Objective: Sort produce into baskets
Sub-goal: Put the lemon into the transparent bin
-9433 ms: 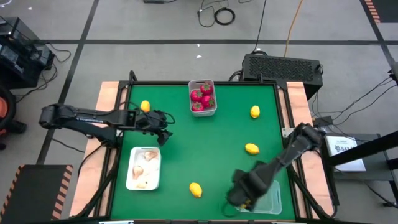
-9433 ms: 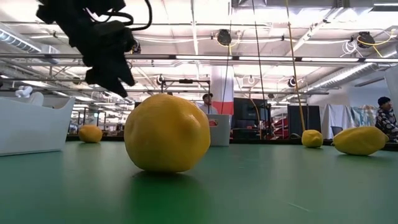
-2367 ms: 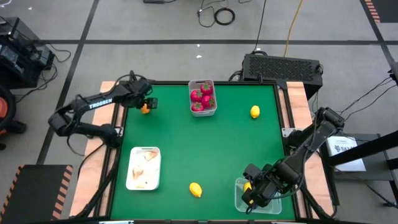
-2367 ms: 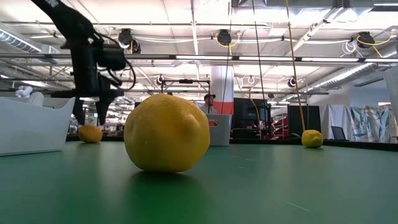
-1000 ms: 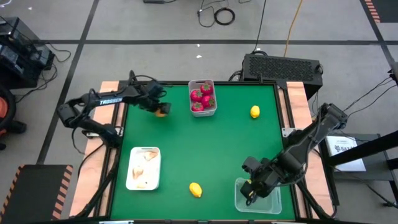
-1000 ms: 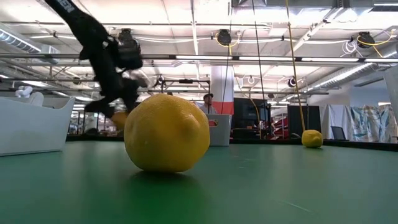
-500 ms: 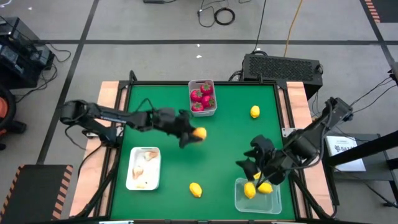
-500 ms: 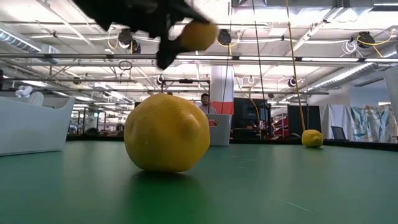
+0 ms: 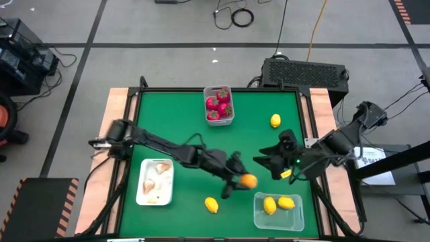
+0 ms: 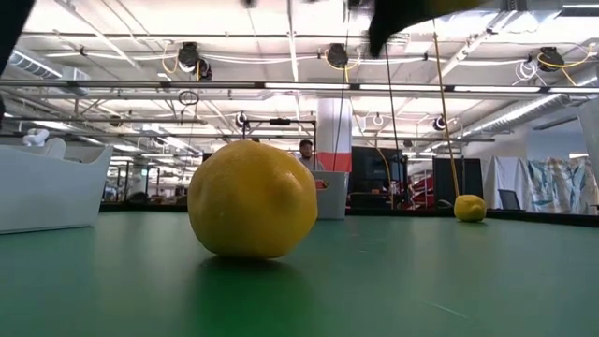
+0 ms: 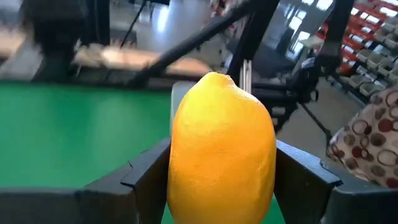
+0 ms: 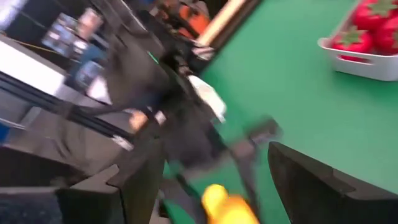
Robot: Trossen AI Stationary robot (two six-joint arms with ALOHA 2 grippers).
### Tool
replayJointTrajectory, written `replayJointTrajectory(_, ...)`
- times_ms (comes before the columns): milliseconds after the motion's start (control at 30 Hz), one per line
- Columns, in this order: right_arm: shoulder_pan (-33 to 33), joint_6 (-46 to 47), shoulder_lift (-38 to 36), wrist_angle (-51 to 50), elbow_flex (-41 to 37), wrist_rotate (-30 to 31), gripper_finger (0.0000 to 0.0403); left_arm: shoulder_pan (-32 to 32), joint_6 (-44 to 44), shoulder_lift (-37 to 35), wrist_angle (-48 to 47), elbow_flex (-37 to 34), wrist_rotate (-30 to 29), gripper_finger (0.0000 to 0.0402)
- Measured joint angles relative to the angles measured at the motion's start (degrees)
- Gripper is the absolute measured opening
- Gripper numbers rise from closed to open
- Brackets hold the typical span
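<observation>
My left gripper (image 9: 239, 182) is shut on a yellow lemon (image 9: 248, 180), above the green table just left of the clear tub (image 9: 295, 218). Two lemons (image 9: 270, 205) lie in that tub. My right gripper (image 9: 267, 167) hangs open and empty above the table, just beyond the tub. One lemon (image 9: 211, 205) lies at the near edge, and it fills the low view (image 10: 251, 199). Another lemon (image 9: 275, 121) lies at the far right. The red pieces (image 9: 218, 105) sit in the grey-white bin (image 9: 230, 120). Garlic bulbs (image 9: 154, 183) lie in the white tray (image 9: 142, 199). My left gripper pinches the lemon's two long sides (image 11: 180, 162) between its two fingers (image 11: 146, 177), at about mid-height. The fingers come nearly level from the table's left side. The lemon stands with a pointed end (image 11: 217, 76) up, lifted clear of the table.
The left arm (image 9: 168, 148) stretches slantwise across the table's middle. Wooden side boards (image 9: 115, 101) flank the green mat. A black box (image 9: 306, 70) stands beyond the far edge. One person shows far off in the room behind the table in the low view.
My left gripper has carried the lemon from beside the far bin across the table toward the near right, up to the clear tub, rolling as it went. My right gripper has risen from the tub and drawn back toward the far side, uncovering two lemons in it.
</observation>
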Motion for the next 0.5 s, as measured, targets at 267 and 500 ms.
replayJointTrajectory(267, 2.18, -1.65, -2.65, 3.19, 0.02, -0.13, 0.0274, -1.89, 1.79, 15.78, -3.61, 21.01, 5.06, 0.0242)
replayJointTrajectory(500, 2.62, -2.64, -2.73, 1.23, 0.02, -0.01, 0.0274, -2.54, 0.34, 23.09, -1.8, 28.91, 9.39, 0.0242)
